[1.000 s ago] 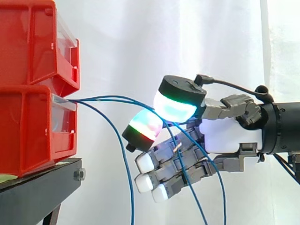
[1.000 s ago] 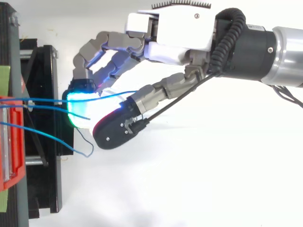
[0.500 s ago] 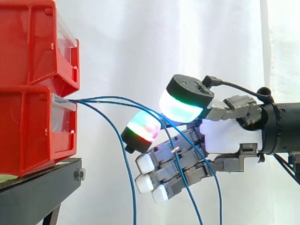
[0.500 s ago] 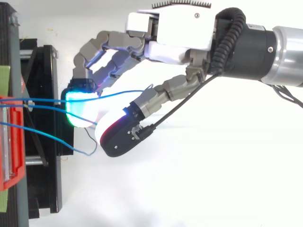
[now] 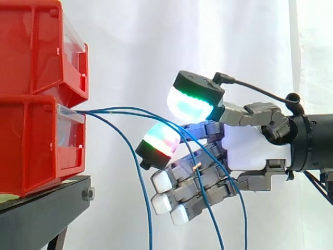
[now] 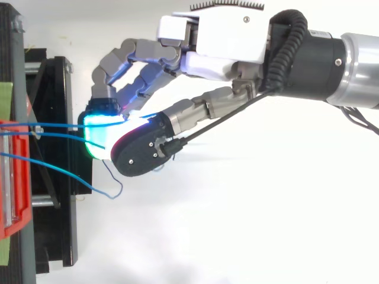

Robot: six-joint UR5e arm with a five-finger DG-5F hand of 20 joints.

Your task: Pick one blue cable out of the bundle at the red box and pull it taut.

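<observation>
Several thin blue cables (image 5: 125,110) leave the lower red box (image 5: 36,140) and arc right, then hang down. My hand (image 5: 250,148) reaches in from the right at their height, with the fingers half curled. Two cables run through the narrow gap between the raised thumb pad (image 5: 190,101) and the finger pad (image 5: 158,141) under it. I see no pinch on either cable. From above, the thumb pad (image 6: 139,154) lies over one blue cable (image 6: 59,126), next to the cyan finger pad (image 6: 98,133). A third cable hangs loose nearer the box.
Two red boxes are stacked on a black stand (image 5: 41,213) at the left, and the upper box (image 5: 36,47) juts out over the cables. From above, the stand (image 6: 59,225) lies just left of my fingertips. A white curtain hangs behind.
The thumb, which had swung outward half a second ago, has come back in over the cable and sits higher in the side view. The cables and the arm have barely moved.
</observation>
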